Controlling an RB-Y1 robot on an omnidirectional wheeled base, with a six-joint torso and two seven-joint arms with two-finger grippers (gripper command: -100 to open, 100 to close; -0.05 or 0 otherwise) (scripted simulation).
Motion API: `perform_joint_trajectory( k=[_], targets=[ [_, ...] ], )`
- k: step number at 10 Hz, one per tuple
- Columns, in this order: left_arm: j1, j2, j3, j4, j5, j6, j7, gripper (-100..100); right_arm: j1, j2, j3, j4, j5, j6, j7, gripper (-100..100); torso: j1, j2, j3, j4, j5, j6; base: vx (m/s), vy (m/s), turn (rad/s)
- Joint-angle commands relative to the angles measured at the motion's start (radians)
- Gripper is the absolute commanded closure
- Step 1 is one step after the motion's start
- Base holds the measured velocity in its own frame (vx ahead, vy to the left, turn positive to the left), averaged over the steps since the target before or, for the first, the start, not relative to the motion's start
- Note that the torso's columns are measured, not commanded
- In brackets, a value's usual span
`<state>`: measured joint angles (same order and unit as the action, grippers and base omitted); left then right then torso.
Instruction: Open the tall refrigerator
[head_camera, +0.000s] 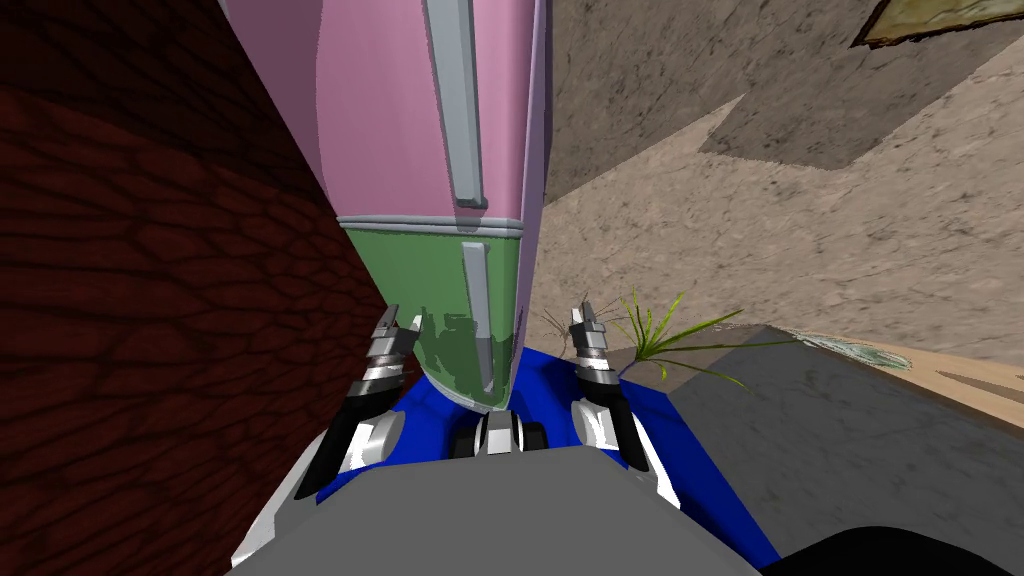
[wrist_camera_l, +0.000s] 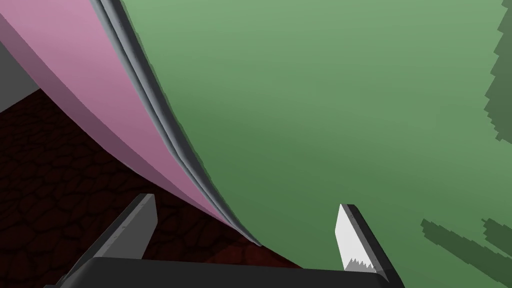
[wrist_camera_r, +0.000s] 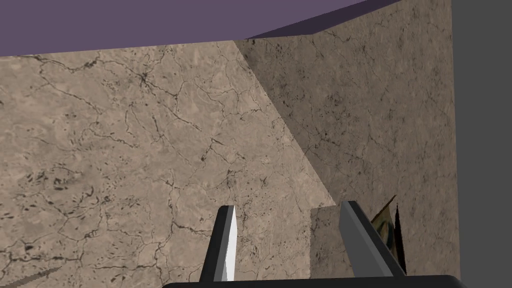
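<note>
Left fingers (wrist_camera_l: 350, 237) are spread and hold nothing. They point up along the green lower door (wrist_camera_l: 325, 100), close to it; I can't tell if they touch. Just past them a grey seam (wrist_camera_l: 165, 125) divides green from the pink upper door (wrist_camera_l: 80, 95).

Right fingers (wrist_camera_r: 226, 245) are also spread and empty. In the head frame they sit lower middle, right of the door edge.

The refrigerator (head_camera: 400, 120) stands dead ahead, filling the upper middle of the head frame and tapering down to the lower middle, with me hard up against it. The upper handle (head_camera: 455, 100) is a long grey bar on the pink door. The lower handle (head_camera: 478, 310) is a shorter bar on the green one. Both run along the frame-right side of the doors, and neither is gripped.

Step, as I judge it: reach phase, no grasp yet. The left fingers are on the wrong side of the green door, away from its handle. The next move calls for getting one pair of fingers around a handle bar, closing on it, then pulling out in an arc. The left arm still looks better placed. The hinge is probably on the frame-left side.

In the way:
- The dark red wall (head_camera: 120, 300) is tight against the refrigerator at frame left, so there is little room for the left arm.
- My own closeness still leaves the door room to swing.
- A spindly green plant (head_camera: 665, 335) sits at right of centre, near the right arm but clear of the door.
</note>
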<state>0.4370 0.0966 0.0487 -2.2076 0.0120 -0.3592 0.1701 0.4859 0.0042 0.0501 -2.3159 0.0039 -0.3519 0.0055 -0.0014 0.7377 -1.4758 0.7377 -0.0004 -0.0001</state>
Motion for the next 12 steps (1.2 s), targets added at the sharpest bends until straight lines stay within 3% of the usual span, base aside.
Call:
perform_joint_trajectory(
  k=[1,4,5,6,7,8,10,11,12],
  targets=[
    [-0.044,0.025,0.016,0.0,-0.005,0.074,0.002,-100,0.0,0.0,0.0,0.0,0.0,0.0,0.0,0,0.0,0.0,0.0,0.0,0.0,0.0,-0.01,-0.065,0.046],
    [-0.117,0.051,0.043,-0.002,-0.014,0.164,0.005,-100,0.0,0.0,0.0,0.0,0.0,0.0,0.0,0,0.003,0.001,0.0,0.0,0.001,0.0,-0.022,-0.057,0.096],
    [-0.117,0.051,0.043,-0.002,-0.014,0.184,0.005,-100,0.0,0.0,0.0,0.0,0.0,0.0,0.0,0,0.002,0.0,0.0,0.0,0.001,0.0,-0.02,-0.049,0.055],
    [-0.158,0.062,0.059,-0.003,-0.019,0.216,0.007,-100,0.0,0.0,0.0,0.0,0.0,0.0,0.0,0,0.002,0.0,0.0,0.0,0.0,0.0,-0.019,-0.073,0.104],
    [-0.158,0.062,0.059,-0.003,-0.019,0.244,0.007,-100,0.0,0.0,0.0,0.0,0.0,0.0,0.0,0,0.0,0.0,0.0,0.0,0.0,0.0,-0.009,-0.061,0.071],
    [-0.201,0.072,0.075,-0.004,-0.024,0.269,0.008,-100,0.0,0.0,0.0,0.0,0.0,0.0,0.0,0,0.001,0.0,0.0,0.0,0.0,0.0,-0.011,-0.07,0.163],
    [-0.204,0.072,0.075,-0.004,-0.024,0.312,0.008,-100,0.0,0.0,0.0,0.0,0.0,0.0,0.0,0,0.002,0.0,0.0,0.0,0.0,0.0,-0.011,-0.044,0.021],
    [-0.251,0.08,0.094,-0.005,-0.029,0.348,0.01,-100,0.0,0.0,0.0,0.0,0.0,0.0,0.0,0,0.004,0.0,0.0,0.0,0.001,0.0,-0.017,-0.042,0.132],
    [-0.253,0.08,0.094,-0.005,-0.029,0.373,0.01,-100,0.0,0.0,0.0,0.0,0.0,0.0,0.0,0,0.002,0.001,0.0,0.0,0.001,0.0,-0.018,-0.054,0.087]
  ],
)
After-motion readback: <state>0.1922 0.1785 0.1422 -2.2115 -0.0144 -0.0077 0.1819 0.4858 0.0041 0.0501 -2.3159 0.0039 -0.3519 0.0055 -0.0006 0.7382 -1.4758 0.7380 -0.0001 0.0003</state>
